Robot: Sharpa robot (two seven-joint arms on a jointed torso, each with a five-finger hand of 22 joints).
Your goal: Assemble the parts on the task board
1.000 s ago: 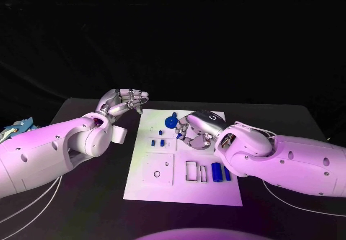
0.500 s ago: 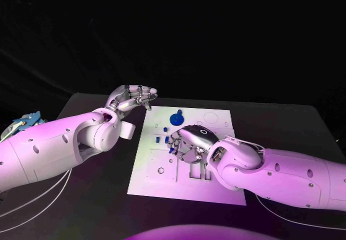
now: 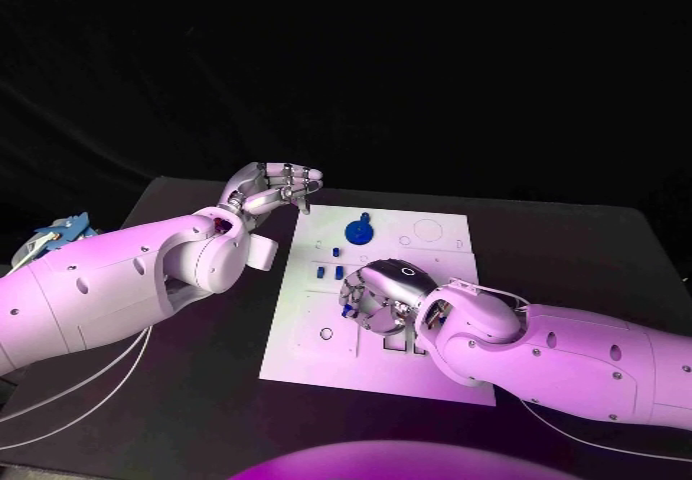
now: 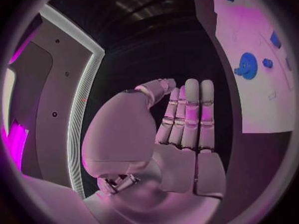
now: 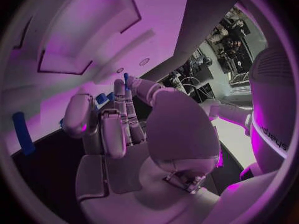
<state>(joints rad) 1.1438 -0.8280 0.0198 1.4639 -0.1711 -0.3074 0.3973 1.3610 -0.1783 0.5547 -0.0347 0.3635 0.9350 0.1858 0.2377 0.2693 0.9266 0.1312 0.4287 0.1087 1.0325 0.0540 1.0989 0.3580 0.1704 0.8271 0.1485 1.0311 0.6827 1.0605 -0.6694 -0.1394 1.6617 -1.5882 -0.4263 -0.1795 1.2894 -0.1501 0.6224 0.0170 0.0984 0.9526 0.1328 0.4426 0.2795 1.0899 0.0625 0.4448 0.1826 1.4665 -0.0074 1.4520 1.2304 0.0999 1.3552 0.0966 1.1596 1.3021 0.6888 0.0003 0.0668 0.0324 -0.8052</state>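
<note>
Head view, near to far. Dark worktop (image 3: 591,245) across the lower and middle frame. White task board (image 3: 310,370) lying flat at centre, long side running away from the camera.

Right robot hand (image 3: 378,295) at frame centre, palm down over the board's middle, fingers curled and closed around a small blue part (image 3: 349,286) at the fingertips; same blue tip seen between thumb and fingers in the right wrist view (image 5: 126,77). Blue cylinder (image 5: 24,133) lying on the board, apart from that hand.

Just beyond, toward upper centre: two short blue pegs (image 3: 320,270) side by side on the board. Farther up, blue gear (image 3: 355,233) near the board's far end; also in the left wrist view (image 4: 247,65).

Farthest, upper left of centre: left robot hand (image 3: 277,188) just off the board's far left corner, fingers drawn in together, nothing in it, not touching the board.
</note>
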